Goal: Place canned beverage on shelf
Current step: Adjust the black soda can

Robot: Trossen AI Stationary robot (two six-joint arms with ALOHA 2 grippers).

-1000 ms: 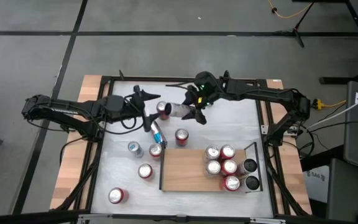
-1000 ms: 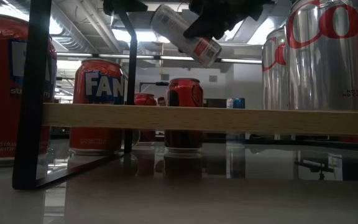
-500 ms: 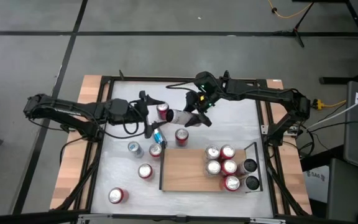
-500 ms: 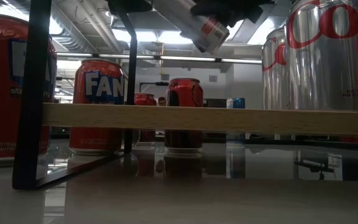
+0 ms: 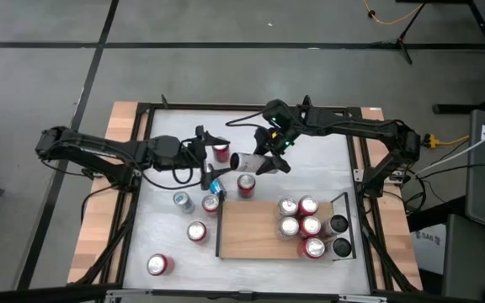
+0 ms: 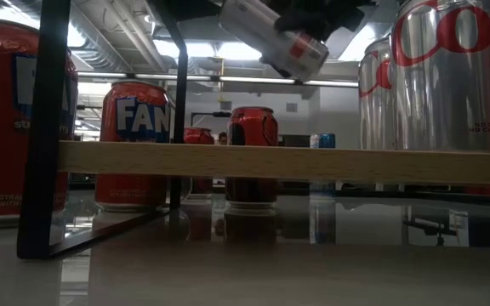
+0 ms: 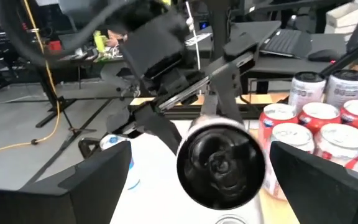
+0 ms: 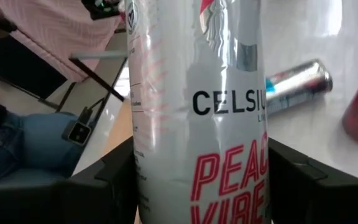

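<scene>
**standing_by_the_rig:** Going left to right: the left claw [image 5: 211, 157] is spread wide with nothing in it, hovering just beside the can's end. The slim silver can [image 5: 244, 161] has CELSIUS lettering in black and red print below.

**canwatcher:** Which way's it pointing?

**standing_by_the_rig:** Lying on its side in the air, long axis running left-right over the counter [image 5: 167, 231], its dark concave end facing the left claw. The right claw [image 5: 267, 157] is clamped round its body, up above a red can [image 5: 246, 185] standing behind the shelf [image 5: 247, 229].

**canwatcher:** And the shelf?

**standing_by_the_rig:** Seven cans bunched at its right end.
</scene>
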